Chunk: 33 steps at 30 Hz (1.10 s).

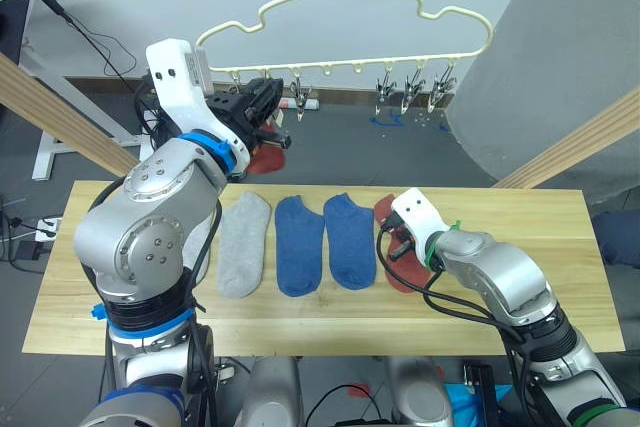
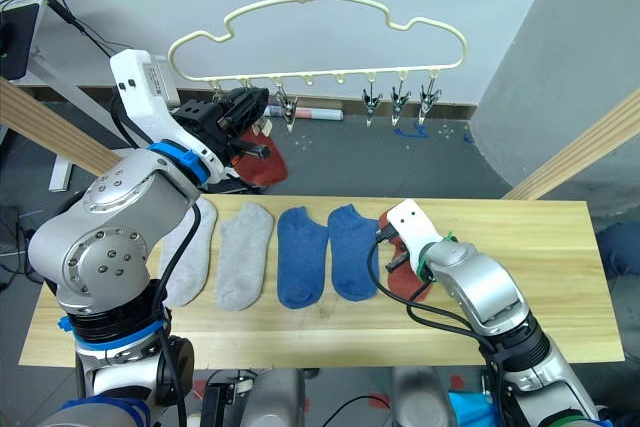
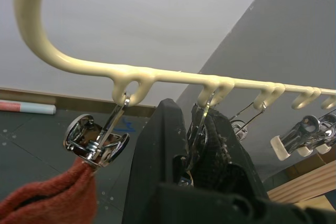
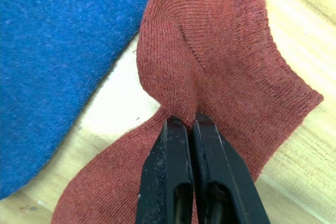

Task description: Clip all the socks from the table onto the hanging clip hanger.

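The cream clip hanger (image 3: 84, 66) hangs above the far side of the table (image 1: 560, 247). My left gripper (image 1: 268, 107) is raised to it, shut on a metal clip (image 3: 197, 129) near its left end. From the clip beside that one hangs a rust red sock (image 1: 265, 159). On the table lie two grey socks (image 1: 245, 244), one of them (image 2: 190, 252) partly behind my left arm. Right of them are two blue socks (image 1: 298, 244) (image 1: 350, 239) and a second rust red sock (image 4: 220, 51). My right gripper (image 4: 191, 121) is shut on a raised fold of that sock.
Three free clips (image 1: 410, 92) hang at the hanger's right end. Slanted wooden beams (image 1: 580, 142) rise past both ends of the table. A grey wall (image 1: 560, 47) stands behind on the right.
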Motion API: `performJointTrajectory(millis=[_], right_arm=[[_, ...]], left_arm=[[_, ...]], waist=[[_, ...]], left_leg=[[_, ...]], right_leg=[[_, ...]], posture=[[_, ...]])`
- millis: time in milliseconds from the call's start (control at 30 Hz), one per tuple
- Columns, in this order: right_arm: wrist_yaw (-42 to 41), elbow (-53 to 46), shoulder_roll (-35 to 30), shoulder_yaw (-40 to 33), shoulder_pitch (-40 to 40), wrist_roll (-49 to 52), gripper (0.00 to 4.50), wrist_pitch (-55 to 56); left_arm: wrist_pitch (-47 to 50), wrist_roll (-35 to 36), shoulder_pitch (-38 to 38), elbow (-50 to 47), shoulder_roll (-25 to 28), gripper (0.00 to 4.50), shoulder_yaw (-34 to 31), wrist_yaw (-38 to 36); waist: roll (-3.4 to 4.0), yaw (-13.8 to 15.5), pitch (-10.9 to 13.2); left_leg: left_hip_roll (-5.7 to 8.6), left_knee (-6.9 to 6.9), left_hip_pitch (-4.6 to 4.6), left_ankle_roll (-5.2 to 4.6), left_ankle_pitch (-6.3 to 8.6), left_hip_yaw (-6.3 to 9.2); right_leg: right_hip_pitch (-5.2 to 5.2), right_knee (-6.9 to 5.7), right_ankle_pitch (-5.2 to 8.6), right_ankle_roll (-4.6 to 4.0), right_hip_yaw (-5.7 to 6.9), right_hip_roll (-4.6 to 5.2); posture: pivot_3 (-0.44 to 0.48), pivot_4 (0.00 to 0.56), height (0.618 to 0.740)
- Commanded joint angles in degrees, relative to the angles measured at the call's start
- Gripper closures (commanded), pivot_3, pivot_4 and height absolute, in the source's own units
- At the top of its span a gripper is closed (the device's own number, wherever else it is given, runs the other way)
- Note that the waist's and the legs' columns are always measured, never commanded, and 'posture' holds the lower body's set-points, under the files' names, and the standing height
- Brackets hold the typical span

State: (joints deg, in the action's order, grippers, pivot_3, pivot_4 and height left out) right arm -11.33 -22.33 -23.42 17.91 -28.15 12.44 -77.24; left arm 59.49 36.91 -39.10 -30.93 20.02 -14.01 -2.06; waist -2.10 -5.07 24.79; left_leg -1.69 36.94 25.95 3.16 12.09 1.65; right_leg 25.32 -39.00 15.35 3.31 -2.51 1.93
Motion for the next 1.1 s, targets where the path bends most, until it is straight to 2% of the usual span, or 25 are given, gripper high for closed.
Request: performJointTrajectory(millis=[33, 200, 367, 500, 733, 1100], right_arm=[[-1.45, -6.07, 0.0, -4.41, -1.85, 1.48, 4.47, -3.17], [-3.72, -13.19, 2.12, -10.5, -4.33, 5.03, 4.47, -9.01], [-3.98, -15.83, 4.75, -13.18, -5.51, 6.34, 4.47, -12.12], [-3.68, -18.33, 12.23, -16.12, -7.19, 8.06, 4.47, -13.64], [0.15, -15.54, 22.24, -16.98, -10.11, 6.4, 4.47, -9.92], [4.87, -9.6, 31.3, -17.65, -12.92, 5.92, 4.47, -1.05]], left_arm=[[-0.98, 1.24, -0.84, -0.89, 0.08, 4.28, -1.71, -0.41], [-0.71, 2.33, -1.16, 0.16, 0.44, 4.28, -2.8, -0.46], [-0.86, 2.69, -1.85, 1.67, 0.8, 4.28, -3.63, -0.66], [-0.4, 3.52, -3.16, 3.08, 0.16, 4.28, -3.96, -0.46], [1.08, 6.06, -5.5, 5.58, -0.41, 4.28, -5.81, 0.98], [4.39, 8.14, -7.07, 6.38, 2.67, 4.28, -6.97, 1.2]], waist=[[0.0, -0.02, 0.0], [0.0, -0.05, 0.0], [0.0, -0.03, 0.0], [0.0, -0.3, 0.0], [0.0, -0.45, 0.0], [0.02, -0.46, 0.01]], left_leg=[[0.0, 0.0, 0.0, 0.0, 0.0, 0.0], [-0.01, -0.02, 0.01, 0.0, 0.0, 0.02], [0.01, -0.03, 0.03, 0.0, 0.0, -0.01], [-0.01, -0.03, 0.02, 0.0, 0.0, 0.01], [-0.01, -0.03, 0.04, 0.0, 0.0, 0.0], [-0.03, -0.08, 0.04, 0.0, 0.0, 0.0]], right_leg=[[0.01, 0.0, 0.0, 0.0, 0.0, 0.0], [0.02, -0.01, 0.0, 0.0, 0.02, -0.01], [0.02, 0.04, 0.0, 0.0, 0.0, 0.02], [0.04, 0.0, 0.0, -0.01, 0.02, 0.01], [0.05, 0.01, 0.0, -0.01, 0.02, 0.01], [0.12, -0.02, -0.01, -0.01, 0.02, -0.01]], posture=[[-0.183, 0.466, 0.74], [-0.194, 0.462, 0.74], [-0.204, 0.462, 0.74], [-0.207, 0.463, 0.74], [-0.204, 0.466, 0.74], [-0.162, 0.46, 0.74]])
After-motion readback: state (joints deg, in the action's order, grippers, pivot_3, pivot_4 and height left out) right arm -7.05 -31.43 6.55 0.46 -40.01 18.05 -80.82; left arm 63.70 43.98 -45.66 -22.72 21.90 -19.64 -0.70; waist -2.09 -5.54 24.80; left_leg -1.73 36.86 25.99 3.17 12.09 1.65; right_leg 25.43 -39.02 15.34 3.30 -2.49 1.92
